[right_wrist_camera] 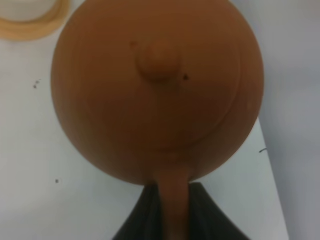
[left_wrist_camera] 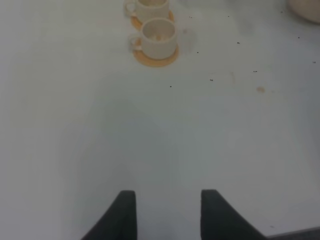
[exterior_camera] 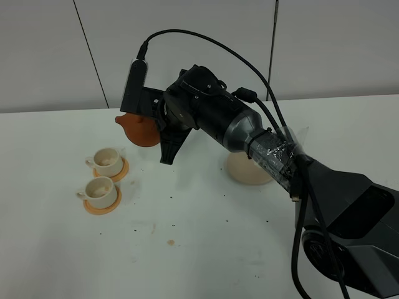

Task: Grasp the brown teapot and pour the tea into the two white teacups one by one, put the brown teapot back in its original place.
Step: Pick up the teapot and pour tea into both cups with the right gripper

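Observation:
The brown teapot [exterior_camera: 138, 129] hangs above the table, just behind and to the right of the farther of the two white teacups [exterior_camera: 107, 161], with its spout pointing left. My right gripper [exterior_camera: 159, 122] is shut on its loop handle. From the right wrist, the knobbed lid and round body of the teapot [right_wrist_camera: 160, 85] fill the view, and the handle runs between the dark fingers [right_wrist_camera: 210, 217]. The nearer teacup [exterior_camera: 100, 188] also sits on an orange saucer. The beige coaster [exterior_camera: 246, 169] lies bare, partly hidden under my right arm. My left gripper [left_wrist_camera: 167, 215] hovers open over bare table, well short of the teacups [left_wrist_camera: 158, 34].
Dark specks and a small brown stain [exterior_camera: 170, 242] dot the white table [exterior_camera: 187, 261]. My right arm's base [exterior_camera: 355, 237] fills the near right corner. A grey wall stands behind the table's far edge.

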